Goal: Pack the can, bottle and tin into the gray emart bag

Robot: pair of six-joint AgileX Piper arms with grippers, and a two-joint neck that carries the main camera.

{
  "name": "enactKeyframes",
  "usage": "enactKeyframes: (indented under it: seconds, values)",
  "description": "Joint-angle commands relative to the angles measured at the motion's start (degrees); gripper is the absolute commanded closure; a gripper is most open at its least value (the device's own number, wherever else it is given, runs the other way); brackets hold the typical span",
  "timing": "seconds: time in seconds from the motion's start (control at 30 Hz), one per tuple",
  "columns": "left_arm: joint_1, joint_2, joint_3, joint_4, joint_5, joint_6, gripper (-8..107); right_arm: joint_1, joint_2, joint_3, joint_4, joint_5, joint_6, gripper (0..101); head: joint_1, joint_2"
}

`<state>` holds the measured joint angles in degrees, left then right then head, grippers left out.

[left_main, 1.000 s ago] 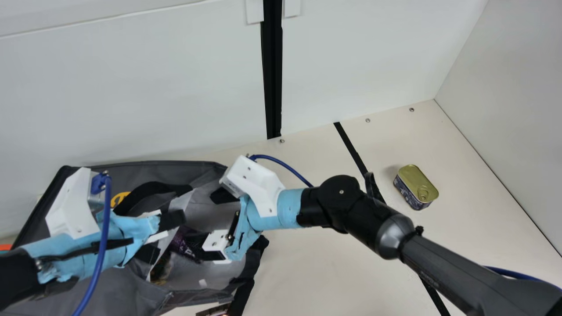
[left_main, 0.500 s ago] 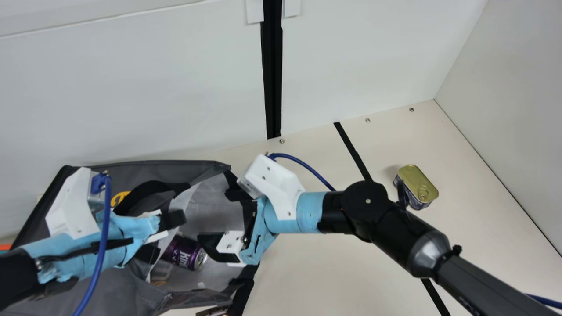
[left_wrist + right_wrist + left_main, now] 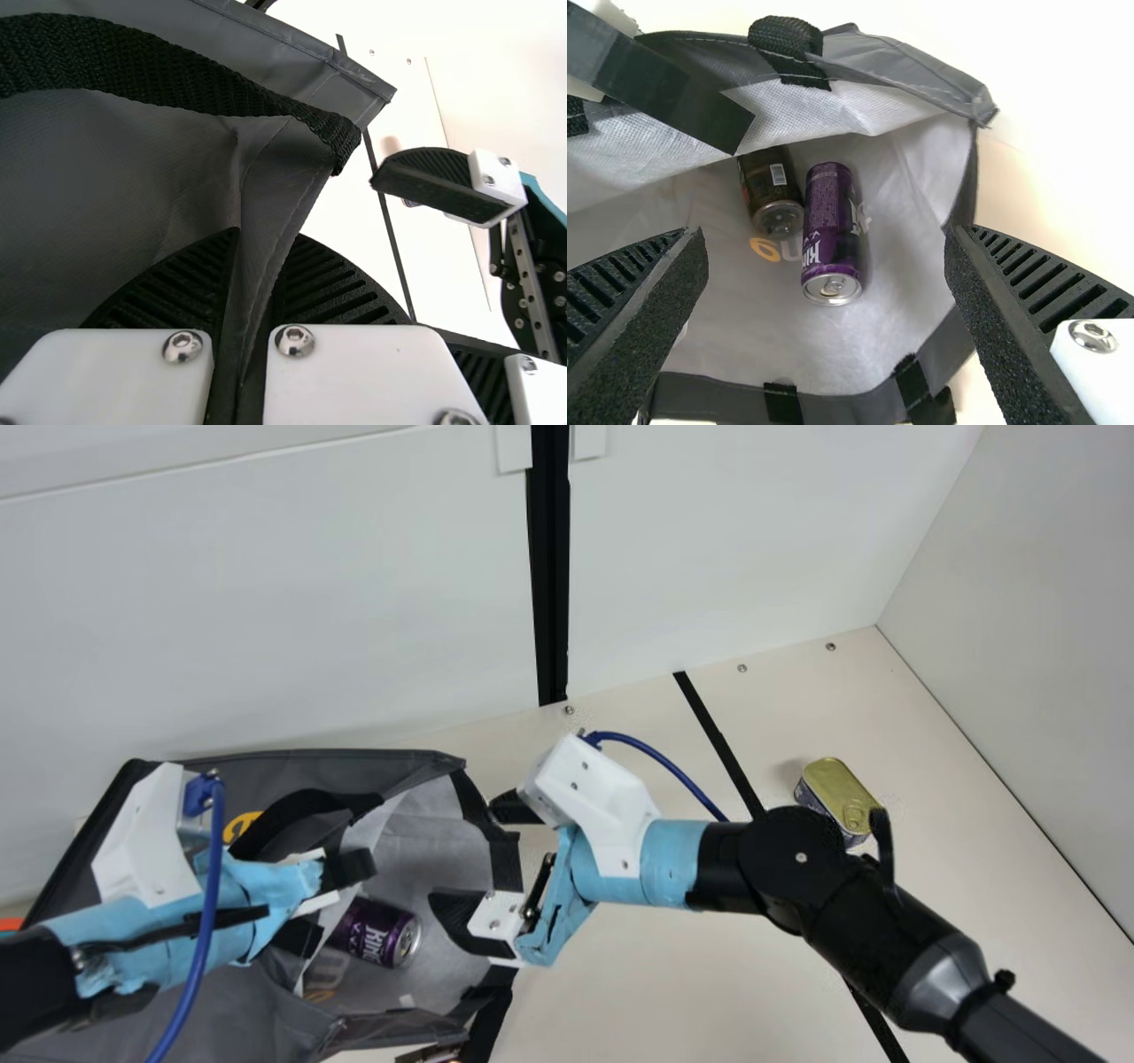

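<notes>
The purple can (image 3: 376,933) lies inside the gray emart bag (image 3: 221,766), just beside a dark container (image 3: 769,188). At the bag's mouth, the right gripper (image 3: 465,855) has its fingers wide apart, nothing between them. The left gripper (image 3: 341,903) pinches the bag's edge — fingers narrow on the fabric. Well apart from the bag, the tin (image 3: 831,790) sits on the table (image 3: 620,974).

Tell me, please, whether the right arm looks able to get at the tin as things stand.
Probably yes: the right gripper is open and empty, and the tin stands on the table, outside the bag, though the arm must turn toward it.
</notes>
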<state>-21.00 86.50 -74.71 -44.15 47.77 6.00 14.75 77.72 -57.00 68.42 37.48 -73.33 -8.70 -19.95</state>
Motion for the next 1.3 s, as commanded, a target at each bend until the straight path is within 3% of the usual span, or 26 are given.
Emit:
enactKeyframes:
  seconds: [0.0, 1.27]
  values:
    - [0.0, 0.0, 0.0, 0.0, 0.0, 0.0, 89, -0.3, -0.8, 0.1, -0.7, -0.2, 0.7, 10, -1.3, 0.0]
    - [0.0, 0.0, 0.0, 0.0, 0.0, 0.0, 89, -11.8, -10.0, 1.6, -15.7, -1.4, 10.6, 10, -1.3, 0.0]
